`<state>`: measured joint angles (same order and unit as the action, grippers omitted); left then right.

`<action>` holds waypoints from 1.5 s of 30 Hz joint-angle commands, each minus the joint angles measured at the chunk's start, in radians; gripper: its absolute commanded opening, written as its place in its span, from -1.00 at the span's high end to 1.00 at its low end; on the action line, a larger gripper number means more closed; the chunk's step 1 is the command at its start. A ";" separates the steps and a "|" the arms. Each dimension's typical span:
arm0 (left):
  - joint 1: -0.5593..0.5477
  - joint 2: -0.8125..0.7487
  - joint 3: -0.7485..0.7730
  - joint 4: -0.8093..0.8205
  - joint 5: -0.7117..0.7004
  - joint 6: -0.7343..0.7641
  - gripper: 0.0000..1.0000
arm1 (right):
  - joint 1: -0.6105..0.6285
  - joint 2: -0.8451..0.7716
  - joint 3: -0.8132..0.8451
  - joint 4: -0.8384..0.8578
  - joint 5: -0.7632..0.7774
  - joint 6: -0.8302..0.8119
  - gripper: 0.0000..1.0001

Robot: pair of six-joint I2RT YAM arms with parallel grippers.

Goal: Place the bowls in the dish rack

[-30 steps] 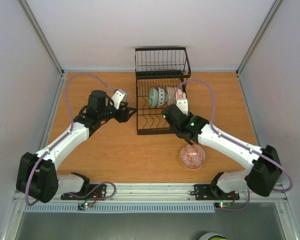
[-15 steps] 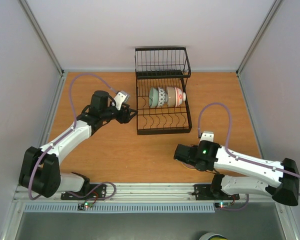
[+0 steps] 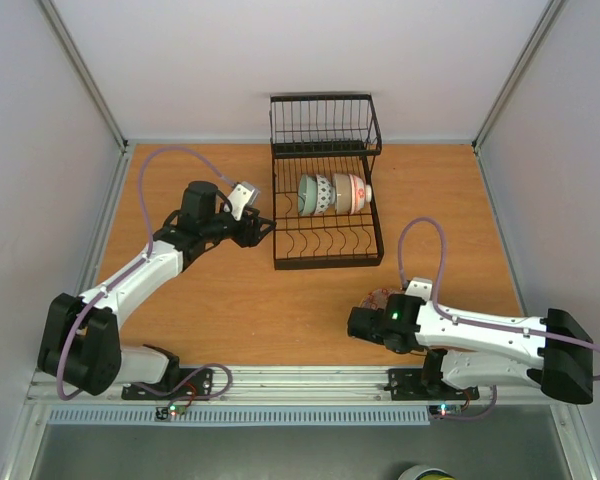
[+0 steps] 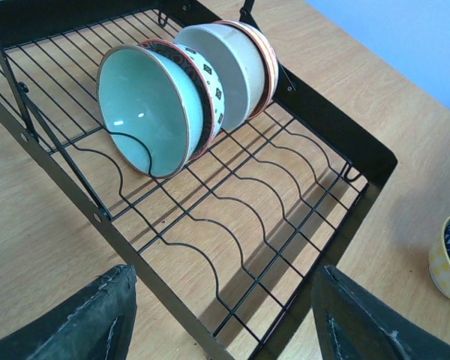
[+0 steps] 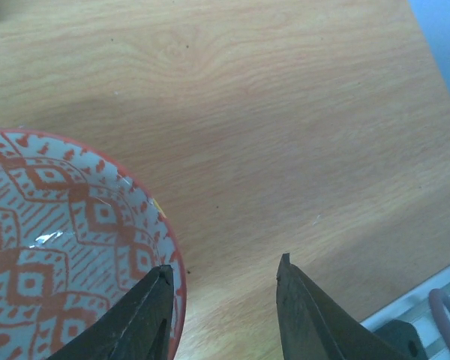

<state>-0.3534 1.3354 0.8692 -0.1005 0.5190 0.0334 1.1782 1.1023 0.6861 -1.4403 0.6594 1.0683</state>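
Note:
Four bowls (image 3: 332, 192) stand on edge in the back row of the black wire dish rack (image 3: 325, 256). The left wrist view shows them as a teal-lined bowl (image 4: 145, 109), a patterned one (image 4: 208, 81) and a cream one (image 4: 232, 61), the fourth mostly hidden behind it. My left gripper (image 3: 264, 226) hovers open at the rack's left side, nothing between its fingers (image 4: 97, 319). A red-patterned bowl (image 5: 52, 247) sits on the table near the front. My right gripper (image 5: 225, 262) is open astride its rim, one finger (image 5: 146, 315) over the inside, the other outside. From above, the right arm hides most of that bowl (image 3: 378, 297).
A taller wire basket section (image 3: 325, 122) rises at the rack's far end. The rack's front rows of dividers (image 4: 232, 217) hold nothing. The table's front rail (image 3: 300, 380) lies just in front of my right gripper (image 3: 370, 320). White walls enclose the table on three sides.
My right arm swung from the rack down to the front of the table and came over the red-patterned bowl, its jaws narrowing. The left arm shifted slightly toward the rack.

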 commanded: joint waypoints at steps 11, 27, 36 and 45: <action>0.001 -0.017 0.010 0.029 0.012 0.006 -0.29 | -0.009 -0.006 -0.055 0.207 -0.012 -0.078 0.25; 0.001 -0.037 0.005 0.027 0.016 0.006 -0.29 | -0.014 -0.054 -0.128 0.229 -0.054 -0.027 0.65; 0.001 -0.041 0.005 0.026 0.015 0.011 -0.29 | 0.004 -0.075 -0.041 0.134 -0.021 -0.022 0.97; 0.000 -0.047 0.008 0.016 0.028 0.012 -0.29 | 0.072 -0.099 0.124 -0.014 0.095 -0.034 0.97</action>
<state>-0.3538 1.3258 0.8692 -0.1047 0.5270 0.0338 1.2156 1.0309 0.7143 -1.3563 0.6422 1.0279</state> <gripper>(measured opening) 0.645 0.044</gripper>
